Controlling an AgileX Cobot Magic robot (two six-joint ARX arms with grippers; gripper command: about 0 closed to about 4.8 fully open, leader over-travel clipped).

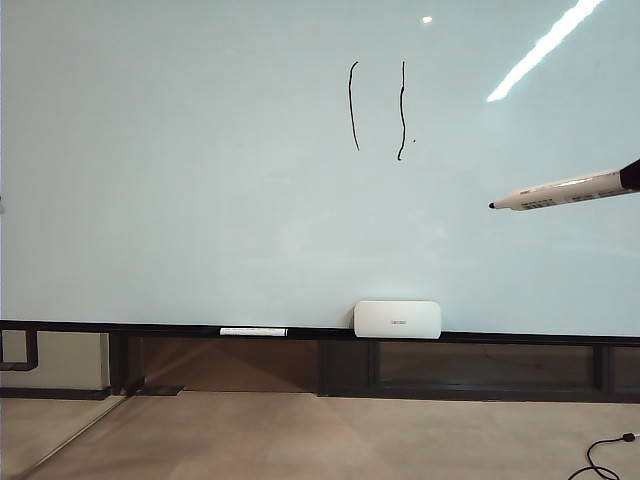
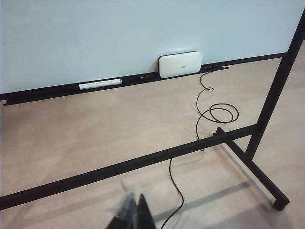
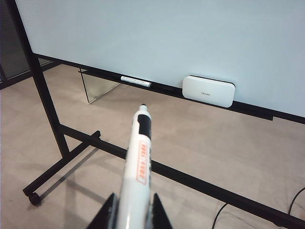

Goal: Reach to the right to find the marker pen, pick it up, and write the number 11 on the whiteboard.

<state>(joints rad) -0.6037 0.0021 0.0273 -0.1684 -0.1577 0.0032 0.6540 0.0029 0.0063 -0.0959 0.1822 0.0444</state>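
1. The marker pen (image 1: 562, 190) is in the air in front of the whiteboard (image 1: 180, 170), out at about 3 o'clock in the exterior view. Its dark tip points toward the middle of the board. I cannot tell if the tip touches the board, but it looks apart from it.

2. The right gripper (image 3: 129, 212) is closed on the marker pen near its back end. The two jaws sit on each side of the pen's body. In the exterior view only a dark bit of this gripper shows, at the edge at 3 o'clock.

3. The left gripper (image 2: 135, 214) shows only as a dark, blurry bit low in its own view. It is closed. I see nothing in it.

4. The number 11 (image 1: 378, 108) is on the board, two thin black lines up at about 1 o'clock. The writing looks done.

5. The pen looks light, thin and stiff. Its smooth, round body could slip or roll in the jaws. I think the middle of the body is the best place to hold it. Held far back like this, the tip can wobble when it presses on the board.

6. A white box (image 1: 397, 319) and another marker (image 1: 253, 331) sit on the dark rail at about 6 o'clock.
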